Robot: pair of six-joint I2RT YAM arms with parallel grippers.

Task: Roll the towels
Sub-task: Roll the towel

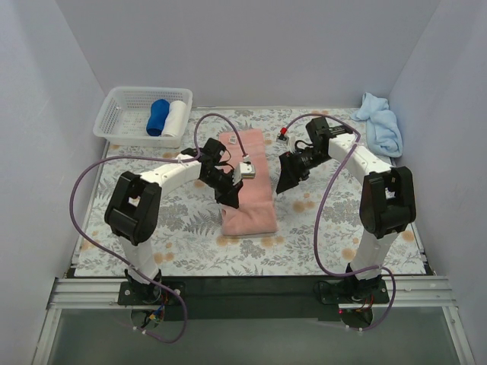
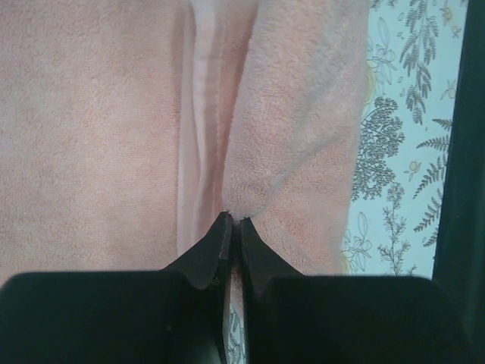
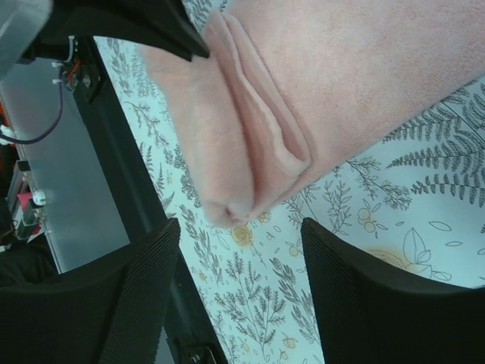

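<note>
Salmon-pink towel [image 1: 255, 211] lies flat mid-table on the floral tablecloth [image 1: 327, 236], long axis running near-to-far, between the 2 arms. L wrist cam: left gripper [image 2: 231, 225] has its fingertips pressed tight together, pinching a raised ridge of the pink terry; the cloth puckers into lengthwise pleats right at the tips, w/ a strip of fern-print cloth showing off the towel's right edge. From the top cam the left gripper [image 1: 230, 199] sits over the towel's left side, about halfway along it. Right gripper [image 1: 284, 182] is just off the towel's right edge, pointed down. R wrist cam: right gripper [image 3: 236, 244] fingers spread wide, nothing clamped; a folded, layered corner of the towel shows in the gap betw. them, can't tell if it touches either finger. Sky-blue towel [image 1: 380, 125] is bunched in the far right corner, well apart from both grippers. White basket [image 1: 122, 122] far left holds a royal-blue roll [image 1: 158, 116] and a white roll [image 1: 176, 118], side by side.
</note>
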